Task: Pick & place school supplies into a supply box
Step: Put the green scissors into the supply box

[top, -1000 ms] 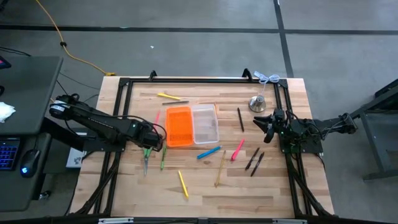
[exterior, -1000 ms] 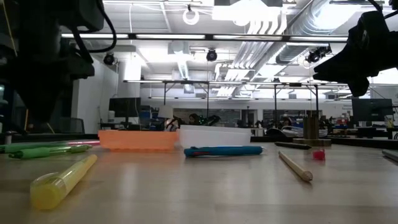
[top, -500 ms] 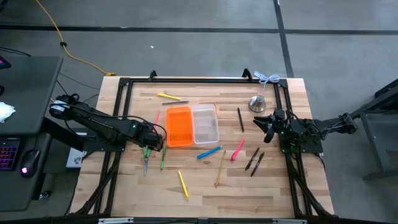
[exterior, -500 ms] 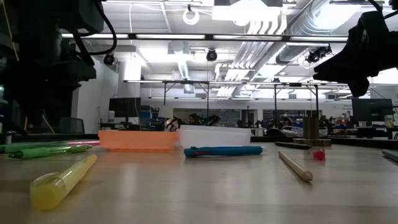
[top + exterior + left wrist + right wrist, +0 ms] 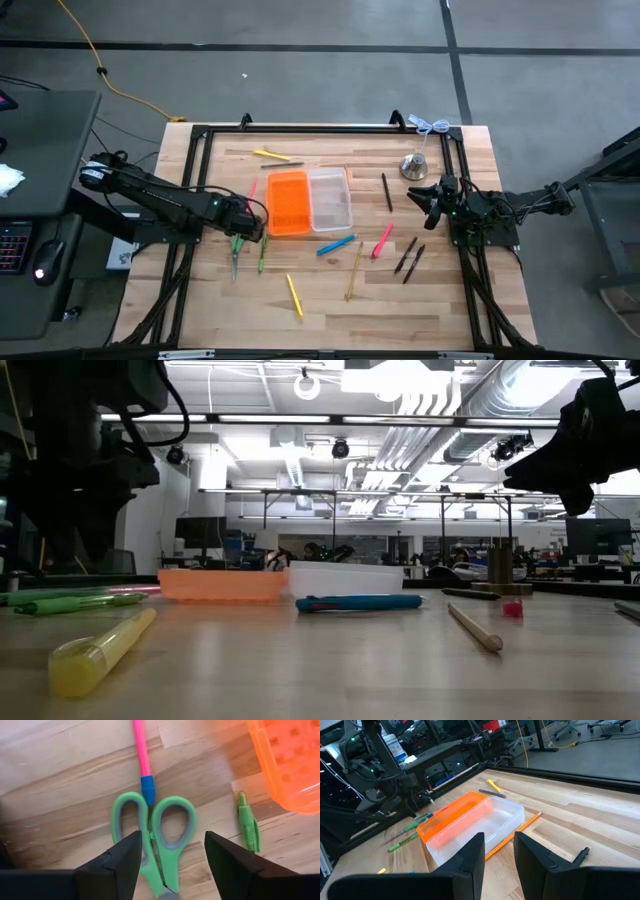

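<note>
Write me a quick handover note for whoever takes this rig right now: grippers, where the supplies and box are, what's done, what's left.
Left gripper: open, poised over the green-handled scissors, holding nothing.
Right gripper: waiting at the table's right side, fingers apart, holding nothing.
Supply box: mid-table, open, orange half beside clear half; nothing visible inside.
Supplies all on the table: pink pen and green pen by the scissors, blue pen, yellow marker, the rest scattered around the box.
Done: nothing boxed yet.
Left: everything; the scissors look like the next pick.
</note>
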Robot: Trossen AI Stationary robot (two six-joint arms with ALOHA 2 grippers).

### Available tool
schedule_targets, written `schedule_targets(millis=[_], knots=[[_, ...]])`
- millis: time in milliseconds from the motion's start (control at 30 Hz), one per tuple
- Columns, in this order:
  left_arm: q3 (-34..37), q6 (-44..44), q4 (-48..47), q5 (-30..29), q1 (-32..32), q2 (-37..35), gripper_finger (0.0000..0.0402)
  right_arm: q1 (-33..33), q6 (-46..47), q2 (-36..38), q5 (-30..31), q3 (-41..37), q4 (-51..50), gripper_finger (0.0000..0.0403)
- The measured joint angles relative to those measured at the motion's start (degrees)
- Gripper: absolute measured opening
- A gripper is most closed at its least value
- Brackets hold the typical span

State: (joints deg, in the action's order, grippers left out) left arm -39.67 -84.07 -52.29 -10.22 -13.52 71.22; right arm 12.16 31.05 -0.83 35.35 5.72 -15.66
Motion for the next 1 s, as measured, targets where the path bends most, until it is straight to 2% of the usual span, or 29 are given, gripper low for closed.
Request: schedule_targets(millis=[333, 1000], knots=[[0.0, 0.0, 0.2, -0.8, 0.0, 0.4, 0.0244, 0.0, 0.0, 0.0, 0.0, 0.0, 0.0, 0.0083], [-0.2, 0.3, 2.9, 2.1, 0.0, 13.1, 0.0243, 0.0, 0.0, 0.0, -1.2, 0.0, 0.0, 0.0083]])
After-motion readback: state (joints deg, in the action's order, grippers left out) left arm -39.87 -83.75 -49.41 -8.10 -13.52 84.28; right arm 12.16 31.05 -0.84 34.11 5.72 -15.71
